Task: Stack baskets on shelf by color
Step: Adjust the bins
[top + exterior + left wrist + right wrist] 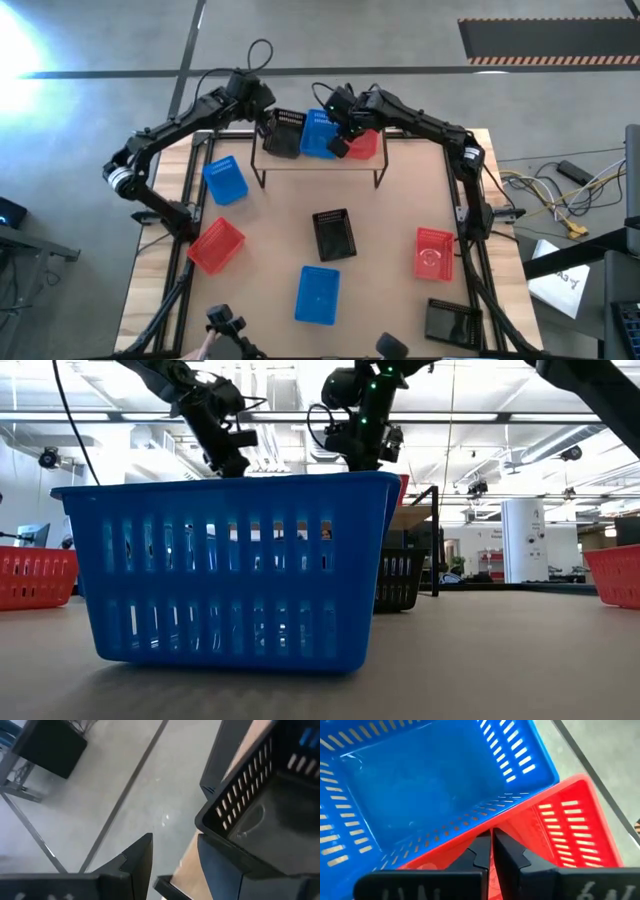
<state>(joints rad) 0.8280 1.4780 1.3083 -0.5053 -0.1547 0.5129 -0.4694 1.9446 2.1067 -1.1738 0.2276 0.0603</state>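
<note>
**High view check-in: three baskets on the shelf, six still on the table**

High view first, going left to right. The left gripper (268, 118) is up at the shelf's (320, 164) left end, right by the black basket (284, 133) sitting there. In the left wrist view its fingers (137, 862) are partly open, with the black basket's (260, 820) rim just beside one of them, so it's empty-handed and not clamping anything.

Middle of the shelf is a blue basket (318, 135), and touching it on the right is a red basket (364, 145). The right gripper (345, 125) hangs over the seam between those two. In the right wrist view the fingers (481, 851) are pressed together right over the near wall of the red basket (570, 820), next to the blue basket (420, 785). I honestly can't tell whether a bit of red rim is pinched in there or it's simply closed.

Down on the table (400, 215), well apart from the shelf: a blue one (224, 180), a red one (215, 245), a black one (334, 235), another blue (318, 294), another red (433, 252) and another black (452, 320).

My guess: one base of each colour is set, and the red is just being settled. Next up would be backing off and fetching a table basket, then nesting it squarely into its matching colour.
</note>
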